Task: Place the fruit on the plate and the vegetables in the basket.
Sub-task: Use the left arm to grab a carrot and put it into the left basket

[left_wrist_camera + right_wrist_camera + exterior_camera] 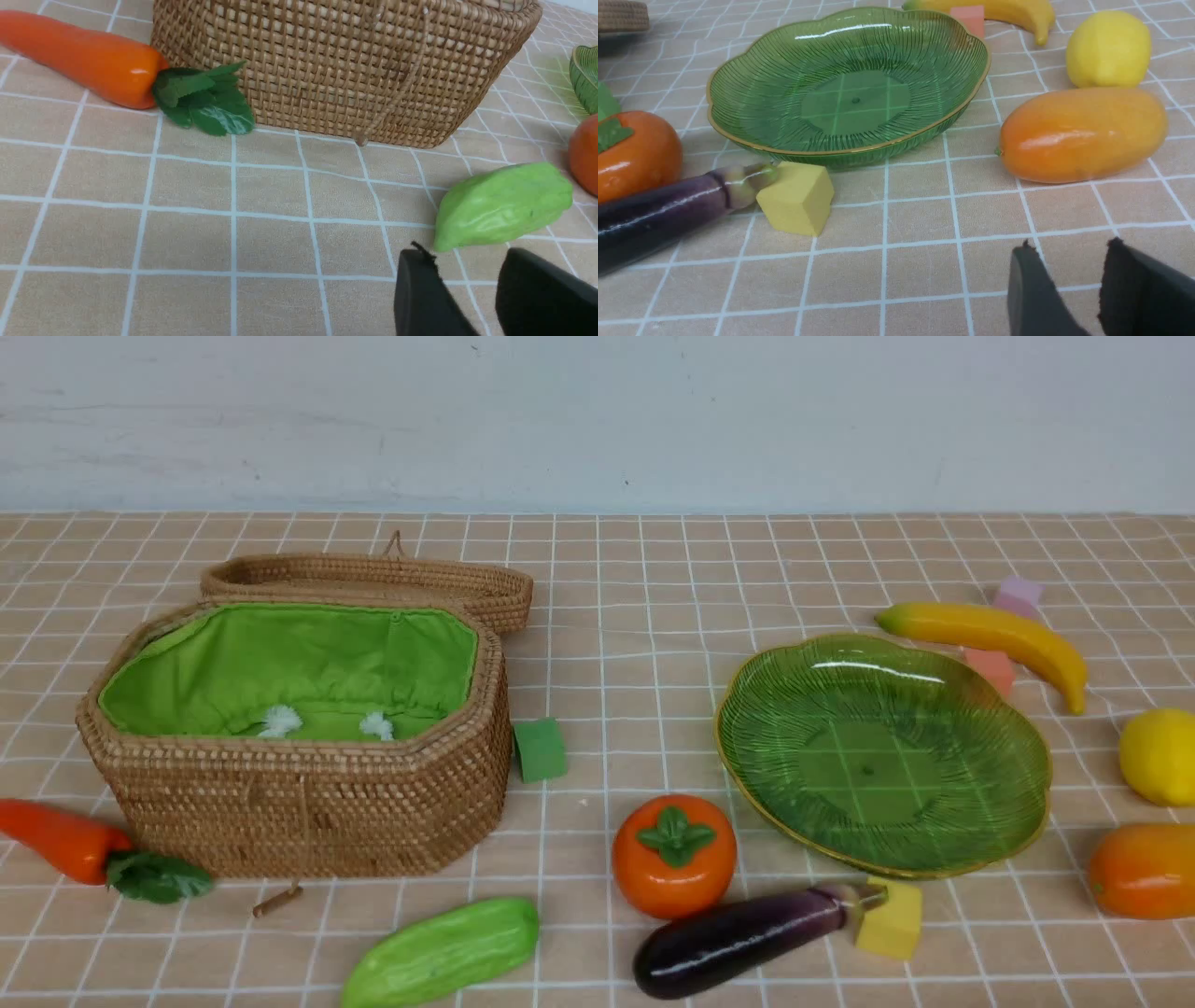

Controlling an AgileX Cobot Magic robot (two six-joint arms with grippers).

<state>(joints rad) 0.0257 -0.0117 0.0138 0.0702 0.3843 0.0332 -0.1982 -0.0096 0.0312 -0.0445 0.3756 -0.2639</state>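
Note:
The rattan basket (299,784) with green lining stands open at the left. The carrot (65,840) lies at its left and the green gourd (443,952) in front. The eggplant (747,938) and the persimmon (674,854) lie in the middle. The green plate (882,751) is empty. The banana (990,635), the lemon (1160,756) and the mango (1144,870) lie around its right. My left gripper (467,261) is open and empty, close to the gourd (504,205). My right gripper (1069,254) is open and empty, near the mango (1083,135). Neither gripper shows in the front view.
Foam cubes lie about: a green one (540,749) beside the basket, a yellow one (889,919) at the eggplant's stem, a pink one (991,669) and a lilac one (1018,595) by the banana. The basket's lid (373,581) lies behind it. A wall closes the back.

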